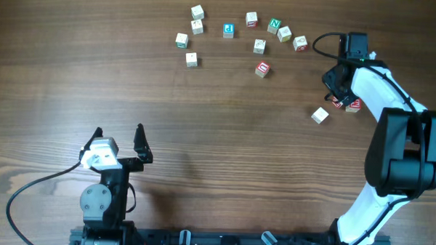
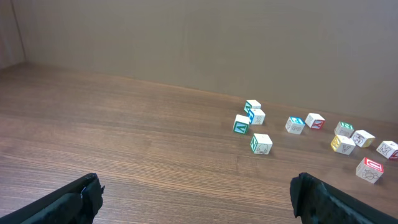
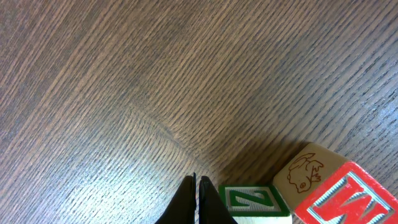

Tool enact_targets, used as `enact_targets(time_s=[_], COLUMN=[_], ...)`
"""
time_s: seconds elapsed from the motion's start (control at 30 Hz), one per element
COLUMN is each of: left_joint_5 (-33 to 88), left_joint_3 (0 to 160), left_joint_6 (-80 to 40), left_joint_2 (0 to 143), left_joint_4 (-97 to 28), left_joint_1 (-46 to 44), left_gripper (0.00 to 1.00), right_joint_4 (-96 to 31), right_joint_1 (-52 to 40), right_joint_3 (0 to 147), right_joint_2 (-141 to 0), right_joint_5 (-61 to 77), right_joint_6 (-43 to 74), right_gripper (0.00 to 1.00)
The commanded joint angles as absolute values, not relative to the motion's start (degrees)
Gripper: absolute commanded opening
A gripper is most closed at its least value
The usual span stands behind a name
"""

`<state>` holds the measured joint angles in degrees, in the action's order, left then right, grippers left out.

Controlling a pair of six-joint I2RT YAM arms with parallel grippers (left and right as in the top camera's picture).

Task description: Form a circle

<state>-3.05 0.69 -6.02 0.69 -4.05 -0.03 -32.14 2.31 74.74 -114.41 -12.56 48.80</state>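
Several small wooden letter blocks lie in a loose arc at the far side of the table, from a white one past a blue-lettered one to a red one. A white block lies apart at the right. My right gripper is shut on nothing, low over the table, its fingertips close beside a green-lettered block. A red-lettered block with a rabbit drawing touches that one. My left gripper stands open near the front, far from the blocks.
The right arm's white link and black base take up the right edge. A black cable loops at the front left. Bare wood lies between the left gripper and the blocks.
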Motion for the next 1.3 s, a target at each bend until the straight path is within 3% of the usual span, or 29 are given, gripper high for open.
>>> enact_targets(time_s=[0.0, 0.73, 1.0, 1.1, 1.2, 1.23, 1.27], left_joint_5=[-2.37, -2.37, -2.39, -2.37, -2.37, -2.37, -2.37], left_joint_3=[0.34, 0.34, 0.34, 0.34, 0.34, 0.34, 0.34], left_joint_6=[-4.71, -4.71, -4.71, -4.71, -4.71, -4.71, -4.71], left_joint_2=[0.16, 0.16, 0.16, 0.16, 0.16, 0.16, 0.16], left_joint_4=[-3.99, -3.99, -3.99, -3.99, -3.99, -3.99, -3.99], left_joint_1=[0.34, 0.34, 0.34, 0.34, 0.34, 0.34, 0.34], left_gripper=[1.00, 1.00, 1.00, 1.00, 1.00, 1.00, 1.00], right_joint_4=[-32.03, -26.57, -28.42, -35.24, -44.93, -46.89, -49.54], right_joint_1=[2.13, 2.11, 1.80, 0.30, -3.36, -4.36, -5.48], right_joint_3=[75.85, 75.85, 75.85, 75.85, 75.85, 75.85, 75.85], right_joint_2=[-114.19, -113.60, -105.25, -99.50, -94.96, -94.59, -94.61], right_joint_5=[-14.22, -10.85, -12.93, -12.67, -12.45, -12.43, -12.19], right_joint_6=[49.71, 44.95, 40.03, 39.05, 39.66, 40.10, 42.59], right_gripper=[0.05, 0.05, 0.05, 0.06, 0.51, 0.71, 0.80])
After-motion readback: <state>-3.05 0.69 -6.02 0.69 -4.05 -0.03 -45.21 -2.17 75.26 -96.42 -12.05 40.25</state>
